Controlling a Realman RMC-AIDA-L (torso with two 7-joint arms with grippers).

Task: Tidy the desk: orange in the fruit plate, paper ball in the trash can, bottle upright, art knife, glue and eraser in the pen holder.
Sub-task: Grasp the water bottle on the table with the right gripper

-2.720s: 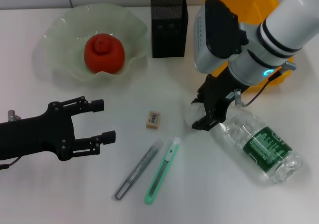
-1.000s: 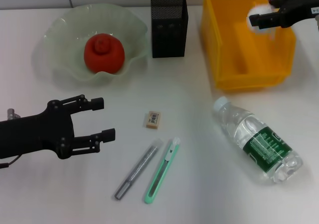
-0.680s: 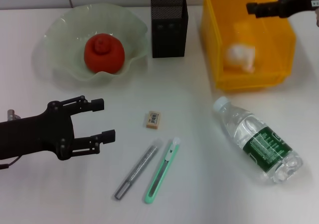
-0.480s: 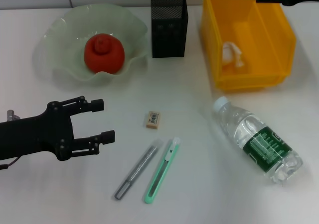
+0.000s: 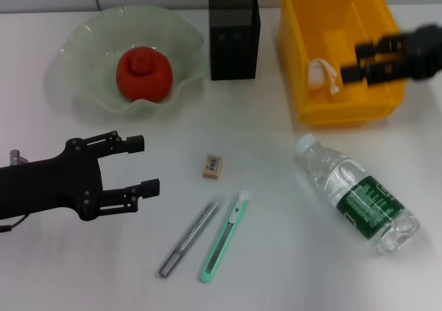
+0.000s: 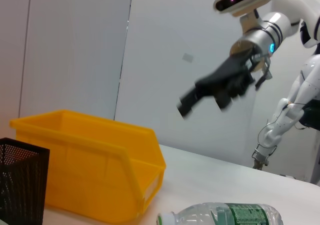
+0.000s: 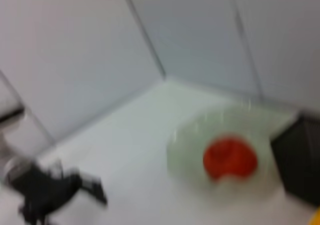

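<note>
The right gripper (image 5: 351, 61), fingers spread and empty, has risen over the yellow trash bin (image 5: 366, 102); the paper ball (image 5: 323, 75) lies inside. The head view and the left wrist view show it raised above the bin. The left gripper (image 5: 141, 164) hangs open, unmoved.

The left end effector (image 5: 135, 166) is matte black, with two slim linkage fingers studded with small screws. The right end effector (image 5: 366, 61) is black too, on a white arm with a silver wrist and a glowing blue ring.
</note>
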